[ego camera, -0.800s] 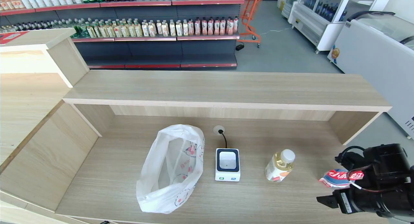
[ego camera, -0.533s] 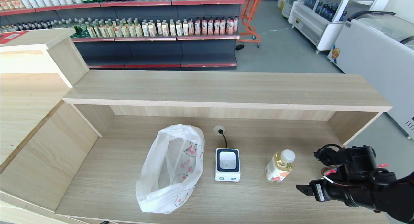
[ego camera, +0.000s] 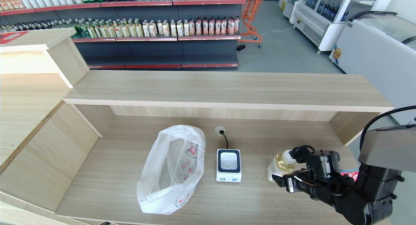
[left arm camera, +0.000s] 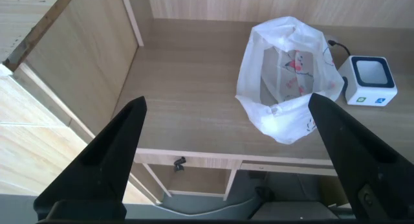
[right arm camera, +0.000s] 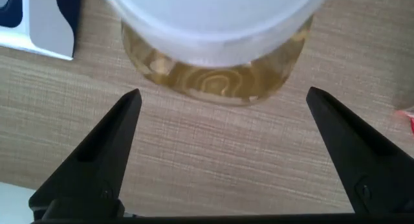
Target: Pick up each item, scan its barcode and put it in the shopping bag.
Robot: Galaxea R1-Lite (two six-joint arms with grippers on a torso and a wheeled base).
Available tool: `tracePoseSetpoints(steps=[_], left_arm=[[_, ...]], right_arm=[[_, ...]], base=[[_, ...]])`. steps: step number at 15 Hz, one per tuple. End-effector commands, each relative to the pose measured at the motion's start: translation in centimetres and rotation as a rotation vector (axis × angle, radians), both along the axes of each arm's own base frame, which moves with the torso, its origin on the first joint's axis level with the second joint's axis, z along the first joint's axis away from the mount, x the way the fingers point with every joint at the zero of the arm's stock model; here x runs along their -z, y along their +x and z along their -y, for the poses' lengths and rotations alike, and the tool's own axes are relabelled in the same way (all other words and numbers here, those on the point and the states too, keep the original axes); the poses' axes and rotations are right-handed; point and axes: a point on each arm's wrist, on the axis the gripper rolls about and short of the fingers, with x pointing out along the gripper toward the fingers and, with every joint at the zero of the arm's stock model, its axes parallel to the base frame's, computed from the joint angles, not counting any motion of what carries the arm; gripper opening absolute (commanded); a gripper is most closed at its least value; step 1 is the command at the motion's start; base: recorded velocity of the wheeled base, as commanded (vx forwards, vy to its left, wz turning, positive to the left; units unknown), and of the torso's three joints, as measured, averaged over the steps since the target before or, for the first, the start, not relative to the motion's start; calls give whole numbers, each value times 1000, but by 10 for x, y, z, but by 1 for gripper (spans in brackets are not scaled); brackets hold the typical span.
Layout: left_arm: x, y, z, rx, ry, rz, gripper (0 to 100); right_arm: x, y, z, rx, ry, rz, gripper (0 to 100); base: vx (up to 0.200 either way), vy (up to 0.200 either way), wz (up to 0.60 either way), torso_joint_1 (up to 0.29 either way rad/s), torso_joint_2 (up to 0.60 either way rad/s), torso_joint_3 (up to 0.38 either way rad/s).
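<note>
The bottle (ego camera: 280, 163) stands upright on the counter (ego camera: 247, 199), at 3 o'clock from the scanner (ego camera: 228, 165). My right claw (right arm camera: 223, 101) is spread open just beside it, not closed on it. The shopping bag (ego camera: 172, 169) lies at 9 o'clock from the scanner.

Left to right on the counter (ego camera: 107, 182) you see three things, with a fourth at the far right.

- **Shopping bag** (ego camera: 172, 169): white thin plastic with red-and-dark print, slumped on its side, mouth gaping wide.
- **Scanner** (ego camera: 228, 165): a white box near the bag, not touching it, its dark-framed window facing up.
- **Bottle** (ego camera: 281, 165): clear, holding pale yellow liquid, with a white cap and a white-and-orange label. It stands upright, apart from the scanner.
- **Packet** (ego camera: 352, 175): red, mostly hidden.
</note>
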Motion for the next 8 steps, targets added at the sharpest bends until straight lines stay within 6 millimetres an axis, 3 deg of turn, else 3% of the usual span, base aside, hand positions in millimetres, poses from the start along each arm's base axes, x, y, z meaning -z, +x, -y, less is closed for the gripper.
tracePoseSetpoints(steps=[1, 8], left_arm=[[0, 0, 0, 0, 0, 0, 100], [0, 0, 0, 0, 0, 0, 100]], right_arm=[[18, 6, -3, 4, -9, -5, 100], [34, 24, -29, -53, 31, 113, 100]], base=[[0, 0, 0, 0, 0, 0], [0, 0, 0, 0, 0, 0]])
